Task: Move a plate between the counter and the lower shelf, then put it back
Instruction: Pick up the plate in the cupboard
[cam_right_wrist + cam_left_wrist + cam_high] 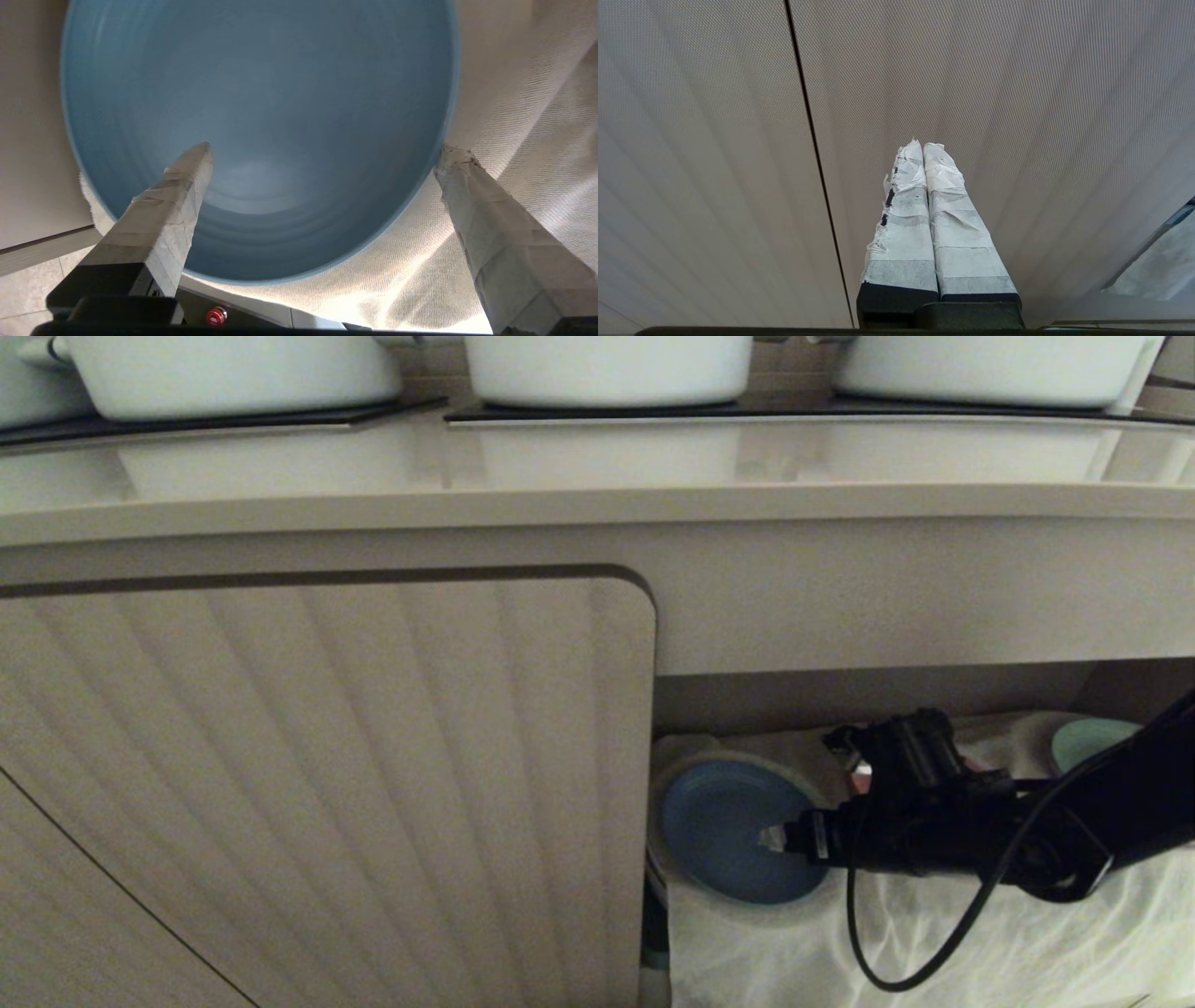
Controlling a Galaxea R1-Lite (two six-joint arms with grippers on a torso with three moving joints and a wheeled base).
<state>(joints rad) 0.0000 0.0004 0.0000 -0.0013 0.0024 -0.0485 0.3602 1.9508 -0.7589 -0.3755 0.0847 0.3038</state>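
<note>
Long glossy beige counter point(560, 476) with black inset hob panels, carrying four white pots point(607, 369) along the back; beneath it a ribbed beige cabinet door point(327, 775) and, to its right, the recessed lower shelf point(934, 933) draped in wrinkled white cloth. Light blue round matte plate point(719, 831) lying flat on that cloth at the shelf's left end, with what may be a green plate point(1088, 742) further right, partly hidden. Right gripper point(322, 154), tape-wrapped, jaws spread wide over the blue plate, holding nothing; left gripper point(923, 144), jaws pressed together, facing the door.
</note>
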